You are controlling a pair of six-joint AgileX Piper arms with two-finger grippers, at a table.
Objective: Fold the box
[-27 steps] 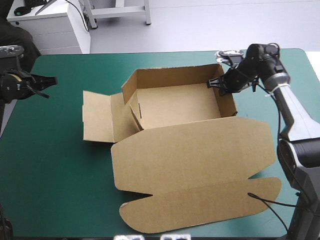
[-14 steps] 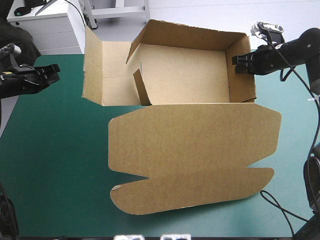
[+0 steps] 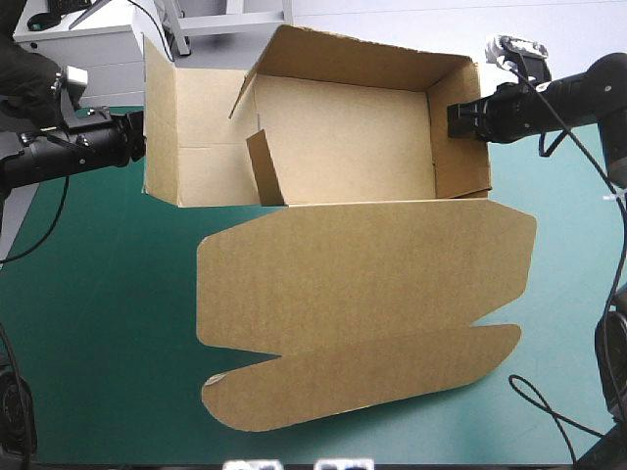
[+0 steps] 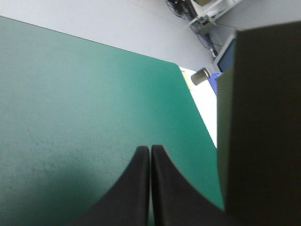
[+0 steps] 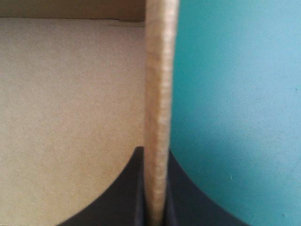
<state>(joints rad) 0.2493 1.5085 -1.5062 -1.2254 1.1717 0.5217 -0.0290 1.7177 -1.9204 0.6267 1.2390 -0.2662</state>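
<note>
While right end effector [image 3: 457, 119] pinches the box [image 3: 343, 147] wall, left end effector [image 4: 150, 149] is closed, empty.

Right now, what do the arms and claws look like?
Both arms are black, built of rounded tubular links: left arm, right arm. Each claw has two broad black fingers shaped like curved fins narrowing to a point: left claw, right claw. No markings show.
</note>
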